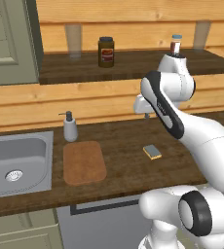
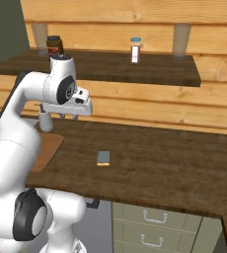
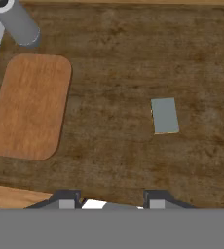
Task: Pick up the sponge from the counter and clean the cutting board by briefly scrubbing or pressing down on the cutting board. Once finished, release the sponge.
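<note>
The sponge (image 1: 152, 151) (image 2: 103, 158) (image 3: 164, 115) lies flat on the dark wood counter (image 1: 123, 138) (image 2: 160, 158) (image 3: 109, 68), grey-blue top up with a thin yellow edge showing. Left of it rests the reddish-brown cutting board (image 1: 84, 162) (image 2: 44, 150) (image 3: 31, 106), bare. My gripper (image 1: 145, 115) (image 2: 68, 116) (image 3: 111, 202) hangs high above the counter, pointing down, roughly between the board and the sponge and toward the back wall. Its fingertips (image 3: 67, 199) stand wide apart with nothing between them, so it is open.
A grey soap dispenser (image 1: 70, 127) (image 2: 46, 121) (image 3: 17, 22) stands just behind the board. The steel sink (image 1: 16, 163) lies left of the board. A higher shelf carries a dark jar (image 1: 105, 51) (image 2: 54, 44) and a small bottle (image 1: 176, 44) (image 2: 135, 49).
</note>
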